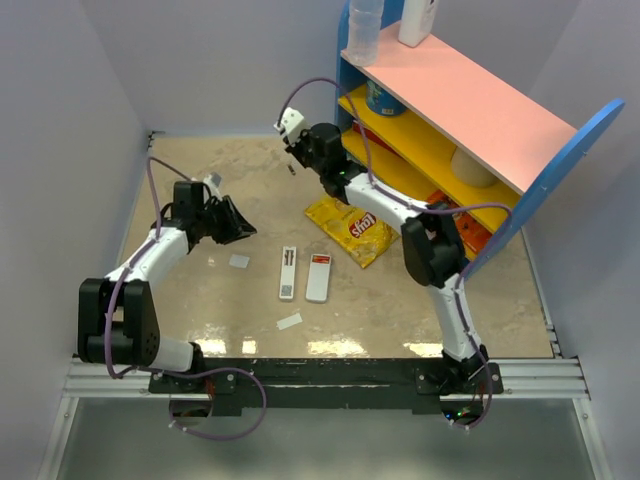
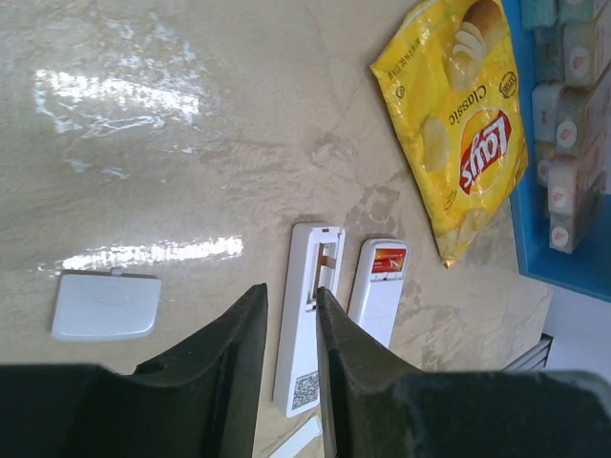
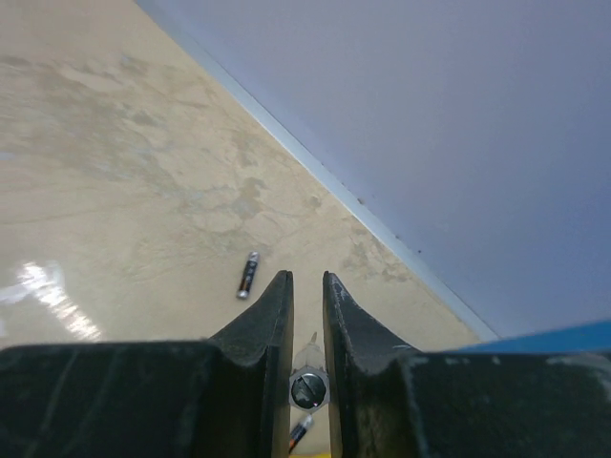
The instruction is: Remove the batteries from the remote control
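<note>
While poised left of the remote control (image 1: 318,277) with left tool (image 2: 291,291) slightly apart, widen, lever its red battery (image 2: 389,260) out gently; keep barely-parted right tool (image 3: 306,277) clear.

Remote control (image 1: 318,277) mid-table, just right of narrower bar (image 1: 287,273), with one battery (image 2: 388,260) in its far end. Chip bag (image 1: 352,228) lies behind-right of it, near the shelf (image 1: 470,110). Cover (image 1: 239,261) left of the bar, scrap (image 1: 289,321) in front, loose batteries (image 1: 291,168) far back.

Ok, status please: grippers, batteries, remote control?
Left gripper, right gripper barely open. Two batteries lie loose; red battery inside remote control. White bar beside it.
</note>
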Controlling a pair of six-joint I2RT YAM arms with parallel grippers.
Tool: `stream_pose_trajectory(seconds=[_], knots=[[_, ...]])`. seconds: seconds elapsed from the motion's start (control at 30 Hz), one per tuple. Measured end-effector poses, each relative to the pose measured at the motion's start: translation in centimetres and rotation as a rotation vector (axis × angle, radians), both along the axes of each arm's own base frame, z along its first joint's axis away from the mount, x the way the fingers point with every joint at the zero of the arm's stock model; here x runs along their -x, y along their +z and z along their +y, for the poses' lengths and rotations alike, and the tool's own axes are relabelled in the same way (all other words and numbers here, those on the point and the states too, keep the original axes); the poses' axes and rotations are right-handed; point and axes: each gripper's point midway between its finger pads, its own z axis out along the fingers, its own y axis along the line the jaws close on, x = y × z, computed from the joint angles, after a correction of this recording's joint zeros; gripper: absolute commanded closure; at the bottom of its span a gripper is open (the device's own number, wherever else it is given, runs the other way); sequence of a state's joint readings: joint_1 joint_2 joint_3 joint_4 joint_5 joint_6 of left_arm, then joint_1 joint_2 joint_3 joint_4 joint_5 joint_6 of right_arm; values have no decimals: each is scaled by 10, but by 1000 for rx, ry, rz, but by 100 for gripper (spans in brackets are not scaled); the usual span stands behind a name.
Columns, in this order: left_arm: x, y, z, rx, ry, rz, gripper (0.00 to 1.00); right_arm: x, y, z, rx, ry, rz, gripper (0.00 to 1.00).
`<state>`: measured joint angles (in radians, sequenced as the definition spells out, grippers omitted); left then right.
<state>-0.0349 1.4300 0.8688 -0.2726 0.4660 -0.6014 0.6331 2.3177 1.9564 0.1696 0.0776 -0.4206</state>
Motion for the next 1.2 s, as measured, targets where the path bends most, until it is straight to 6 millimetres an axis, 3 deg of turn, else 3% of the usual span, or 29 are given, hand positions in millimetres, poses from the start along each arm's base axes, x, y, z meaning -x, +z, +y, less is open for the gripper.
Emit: stream_pose_trajectory(seconds=[0.2,0.27,0.33,0.43,0.7,0.9,1.2], knots=[[14,-1,-33,-50,-99,-12,67,87,97,-23,-157,57,0,100],[21,-2,-48,-58,-138,-12,66,116,115,-28,-203,77,11,100],[27,-2,-63,-55,-174,-16,66,143,120,-31,-251,93,60,100],[34,-3,-81,-35,-209,-22,67,177,102,-40,-307,100,183,100],[36,-14,-94,7,-211,12,67,235,-6,-60,-319,62,549,100],[34,-16,-95,16,-200,17,67,257,-29,-57,-368,87,659,100],[34,-21,-95,14,-198,33,69,276,-32,-41,-436,131,692,100]])
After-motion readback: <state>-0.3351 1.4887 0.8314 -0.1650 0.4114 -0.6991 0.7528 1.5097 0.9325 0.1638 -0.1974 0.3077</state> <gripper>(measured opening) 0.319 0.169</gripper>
